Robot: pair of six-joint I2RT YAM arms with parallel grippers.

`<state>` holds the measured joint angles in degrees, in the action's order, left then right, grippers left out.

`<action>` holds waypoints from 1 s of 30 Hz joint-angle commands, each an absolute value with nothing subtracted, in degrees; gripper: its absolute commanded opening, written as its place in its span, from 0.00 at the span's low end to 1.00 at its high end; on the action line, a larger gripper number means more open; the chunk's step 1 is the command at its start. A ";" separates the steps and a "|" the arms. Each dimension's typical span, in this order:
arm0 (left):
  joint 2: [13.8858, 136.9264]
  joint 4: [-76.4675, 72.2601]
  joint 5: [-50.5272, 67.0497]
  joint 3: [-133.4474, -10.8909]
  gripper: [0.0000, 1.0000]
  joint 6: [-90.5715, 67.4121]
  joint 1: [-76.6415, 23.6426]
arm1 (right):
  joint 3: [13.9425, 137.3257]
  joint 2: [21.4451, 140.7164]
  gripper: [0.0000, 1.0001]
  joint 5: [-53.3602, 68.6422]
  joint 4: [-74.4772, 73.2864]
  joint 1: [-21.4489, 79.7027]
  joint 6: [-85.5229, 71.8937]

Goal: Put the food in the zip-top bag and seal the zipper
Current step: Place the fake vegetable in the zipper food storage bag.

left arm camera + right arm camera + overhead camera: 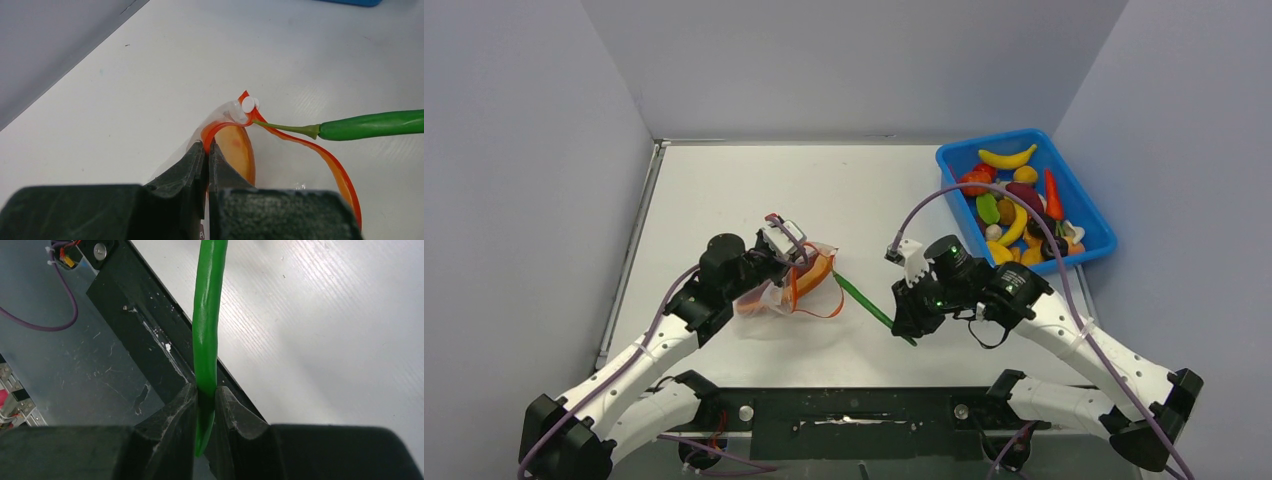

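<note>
— Any words or numbers on the zip-top bag [769,300] or the blue tray [1096,243]?
— None that can be read.
— And the black base plate [854,412] by the table [824,190]?
— Plain too. No label, brand or sign is legible in any view.

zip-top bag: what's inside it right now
An orange food piece shows through the zip-top bag. The green pepper is outside, only its stem tip at the mouth. The left fingers pinch the bag's zipper edge.

I find the left pincer [207,146] clamped on the zipper [345,180]. The green piece [370,125] has its thin stem reaching the zip-top bag [222,111] mouth, over the white tabletop [125,75].
</note>
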<state>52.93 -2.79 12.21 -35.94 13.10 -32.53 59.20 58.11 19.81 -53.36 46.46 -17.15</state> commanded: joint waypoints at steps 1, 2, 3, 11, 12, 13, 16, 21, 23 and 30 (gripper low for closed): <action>51.65 -6.00 13.38 -36.65 0.00 13.17 -32.76 | 63.06 57.03 0.08 18.93 -53.90 48.73 -18.14; 51.68 -6.04 13.36 -36.53 0.00 13.11 -32.74 | 63.80 56.84 0.08 17.91 -54.66 49.07 -18.19; 51.76 -6.18 13.43 -36.41 0.00 13.10 -32.74 | 64.64 56.81 0.07 16.26 -55.75 49.42 -17.86; 52.40 -6.74 15.84 -36.48 0.00 12.43 -32.78 | 67.05 57.72 0.08 11.38 -57.86 49.68 -16.73; 52.40 -6.75 16.25 -36.47 0.00 12.28 -32.78 | 67.13 58.59 0.09 11.27 -57.69 49.74 -16.44; 52.34 -6.83 16.68 -36.50 0.00 12.14 -32.76 | 67.17 59.59 0.09 11.25 -57.52 49.79 -16.14; 52.00 -6.94 17.21 -36.49 0.00 11.69 -32.78 | 67.90 62.64 0.10 11.42 -57.16 50.15 -15.12; 51.51 -7.35 19.72 -36.22 0.00 11.60 -32.82 | 70.40 66.46 0.10 10.83 -54.75 52.08 -13.26; 51.09 -7.80 21.04 -35.84 0.00 11.28 -32.86 | 71.41 67.92 0.10 9.91 -52.82 53.92 -12.38; 48.98 -10.57 24.47 -34.61 0.00 6.41 -32.90 | 75.89 75.58 0.13 0.91 -50.57 60.10 -5.48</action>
